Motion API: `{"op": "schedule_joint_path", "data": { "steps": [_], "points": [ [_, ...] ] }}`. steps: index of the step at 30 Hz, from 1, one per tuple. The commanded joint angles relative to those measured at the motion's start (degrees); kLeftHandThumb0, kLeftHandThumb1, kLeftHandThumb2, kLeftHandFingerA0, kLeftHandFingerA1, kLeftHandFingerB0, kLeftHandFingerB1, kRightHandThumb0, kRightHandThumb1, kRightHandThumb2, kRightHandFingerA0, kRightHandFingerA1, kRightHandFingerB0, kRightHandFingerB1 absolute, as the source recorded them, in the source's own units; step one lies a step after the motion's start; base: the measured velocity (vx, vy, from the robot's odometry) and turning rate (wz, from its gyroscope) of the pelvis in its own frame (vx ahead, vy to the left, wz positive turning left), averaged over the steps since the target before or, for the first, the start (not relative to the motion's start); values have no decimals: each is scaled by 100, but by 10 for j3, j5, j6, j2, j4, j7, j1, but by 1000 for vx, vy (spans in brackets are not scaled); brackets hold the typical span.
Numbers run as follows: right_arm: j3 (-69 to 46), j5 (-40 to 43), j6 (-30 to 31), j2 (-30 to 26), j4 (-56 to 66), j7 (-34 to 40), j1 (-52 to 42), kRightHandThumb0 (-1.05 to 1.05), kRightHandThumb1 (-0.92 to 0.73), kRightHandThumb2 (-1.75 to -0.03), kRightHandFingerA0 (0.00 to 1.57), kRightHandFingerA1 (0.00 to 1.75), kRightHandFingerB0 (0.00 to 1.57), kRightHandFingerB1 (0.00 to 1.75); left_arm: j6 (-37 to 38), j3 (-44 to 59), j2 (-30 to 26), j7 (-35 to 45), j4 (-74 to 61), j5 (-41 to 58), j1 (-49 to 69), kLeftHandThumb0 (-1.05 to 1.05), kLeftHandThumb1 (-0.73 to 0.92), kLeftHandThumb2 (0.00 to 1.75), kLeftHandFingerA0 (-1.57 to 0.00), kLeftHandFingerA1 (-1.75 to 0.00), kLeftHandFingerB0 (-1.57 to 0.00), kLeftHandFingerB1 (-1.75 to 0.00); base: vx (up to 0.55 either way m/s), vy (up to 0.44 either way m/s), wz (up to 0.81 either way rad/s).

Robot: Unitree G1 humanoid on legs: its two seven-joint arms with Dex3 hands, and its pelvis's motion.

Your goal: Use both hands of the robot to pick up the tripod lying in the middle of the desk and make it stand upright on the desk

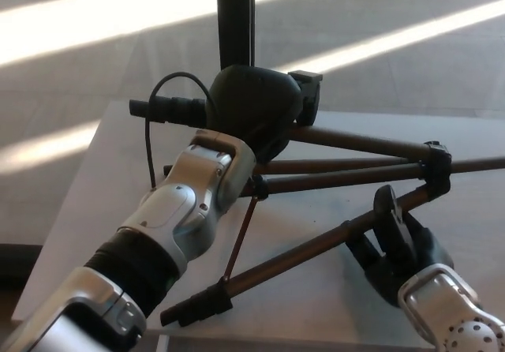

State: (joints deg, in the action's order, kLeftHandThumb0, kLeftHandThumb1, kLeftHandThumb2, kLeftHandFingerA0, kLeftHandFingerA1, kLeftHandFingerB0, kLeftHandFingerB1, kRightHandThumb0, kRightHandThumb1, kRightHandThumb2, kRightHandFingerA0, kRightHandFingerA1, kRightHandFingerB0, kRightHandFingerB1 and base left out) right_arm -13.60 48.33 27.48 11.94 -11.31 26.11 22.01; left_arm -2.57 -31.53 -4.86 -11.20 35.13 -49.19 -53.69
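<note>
**Grey floor, sun stripes, pale desk**

I look down on a pale grey desk (102, 178), matte, its corner at upper left. Beyond it I see grey floor (394, 20) crossed by bright diagonal bands of sunlight (95, 28). Another lit patch lies at left. No walls or windows in my view.
</note>
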Motion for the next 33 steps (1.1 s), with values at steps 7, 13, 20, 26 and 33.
{"op": "schedule_joint_path", "data": {
  "steps": [7,13,20,26,33],
  "points": [
    [-4,-96,-10,-21,-12,22,24,-17,-78,-63,79,105,62,55,6,-4,-1,-12,7,-4,-6,-15,54,79,-88,-175,-67,-162,0,0,0],
    [3,-122,0,-25,-28,12,26,-17,-75,-81,96,154,85,70,9,-4,-2,-12,10,0,-5,-15,52,82,-89,-175,-69,-160,0,0,0],
    [-3,-115,40,-31,-31,-7,32,-30,-70,-66,89,175,77,124,9,-3,-1,-15,5,3,0,-15,52,76,-88,-175,-69,-157,0,0,0],
    [13,-134,71,-56,-44,-38,46,-29,-81,-80,92,175,75,164,17,-1,3,-19,15,9,1,-16,56,82,-85,-175,-68,-160,0,0,0],
    [-14,-118,72,-44,-56,-44,59,-24,-75,-100,99,175,75,162,13,-9,2,-32,24,0,2,-15,49,76,-87,-175,-69,-163,0,0,0]
  ]
}}
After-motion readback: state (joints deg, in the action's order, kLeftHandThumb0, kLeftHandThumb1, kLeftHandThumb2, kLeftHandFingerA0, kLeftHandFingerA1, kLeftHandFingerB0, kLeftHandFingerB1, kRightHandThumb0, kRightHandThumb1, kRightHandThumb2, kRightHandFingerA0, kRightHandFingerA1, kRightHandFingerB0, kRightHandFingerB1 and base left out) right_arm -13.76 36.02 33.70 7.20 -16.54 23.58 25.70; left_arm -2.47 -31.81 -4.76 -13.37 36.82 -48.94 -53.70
